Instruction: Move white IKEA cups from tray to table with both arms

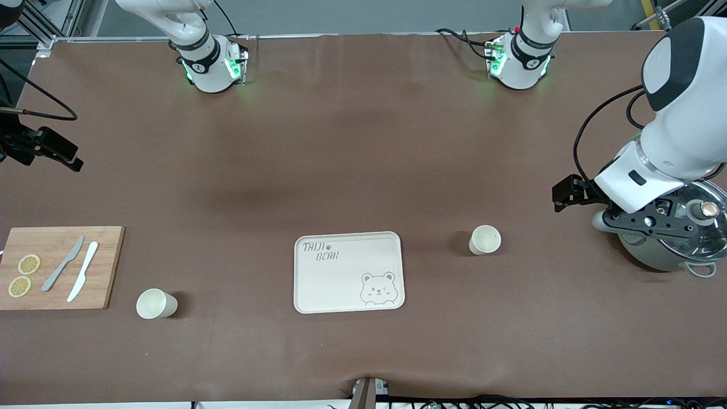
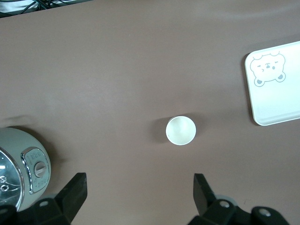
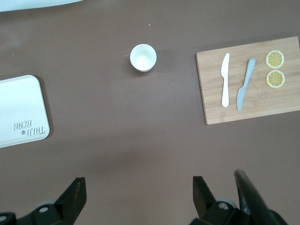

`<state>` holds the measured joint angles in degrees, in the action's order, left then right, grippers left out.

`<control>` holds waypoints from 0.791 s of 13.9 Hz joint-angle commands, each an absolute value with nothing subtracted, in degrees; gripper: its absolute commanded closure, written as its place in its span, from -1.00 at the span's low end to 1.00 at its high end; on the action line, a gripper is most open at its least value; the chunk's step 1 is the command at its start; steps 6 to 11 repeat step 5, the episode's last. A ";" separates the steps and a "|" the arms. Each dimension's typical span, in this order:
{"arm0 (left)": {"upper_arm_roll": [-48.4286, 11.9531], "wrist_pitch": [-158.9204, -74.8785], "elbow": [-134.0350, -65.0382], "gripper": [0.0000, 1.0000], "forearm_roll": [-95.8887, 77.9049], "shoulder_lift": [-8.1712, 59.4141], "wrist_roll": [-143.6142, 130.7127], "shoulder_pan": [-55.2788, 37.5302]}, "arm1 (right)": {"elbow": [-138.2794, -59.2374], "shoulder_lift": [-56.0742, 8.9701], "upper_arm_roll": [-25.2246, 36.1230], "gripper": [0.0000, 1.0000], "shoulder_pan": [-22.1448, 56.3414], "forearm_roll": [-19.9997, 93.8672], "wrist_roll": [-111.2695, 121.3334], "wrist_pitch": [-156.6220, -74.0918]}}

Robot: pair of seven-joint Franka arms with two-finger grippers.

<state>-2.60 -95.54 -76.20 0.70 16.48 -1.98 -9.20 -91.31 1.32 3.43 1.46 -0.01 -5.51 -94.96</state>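
**Two cups off tray, both hands idle**

- Cutting board (image 1: 59, 267), front view lower left: two knives, two lemon slices.
- Right hand (image 1: 54, 149), left edge, over bare surface (image 1: 352, 142); fingers spread wide, holding nothing.
- Cup one (image 1: 154, 303), on surface beside board.
- Tray (image 1: 347, 271), lower centre; holds no cup.
- Cup two (image 1: 484, 240), on surface, upright.
- Left hand (image 1: 571, 193), right edge, above a lidded pot (image 1: 673, 238); fingers apart, unladen.

Handling, judged: cups light, rigid, smooth, tippable; pinch across the rim or wall.
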 commanded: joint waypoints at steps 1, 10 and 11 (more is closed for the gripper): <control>-2.55 -94.83 -76.46 -1.00 -0.35 15.73 -1.41 -8.97 | -92.29 2.55 3.52 -1.00 1.58 -1.14 -4.22 -94.75; -2.46 -94.75 -76.55 -1.00 0.35 15.73 -1.23 -9.32 | -92.20 2.55 3.43 -1.00 1.84 -1.14 -4.22 -94.30; -2.46 -94.75 -76.55 -1.00 0.35 15.73 -1.23 -9.32 | -92.20 2.55 3.43 -1.00 1.84 -1.14 -4.22 -94.30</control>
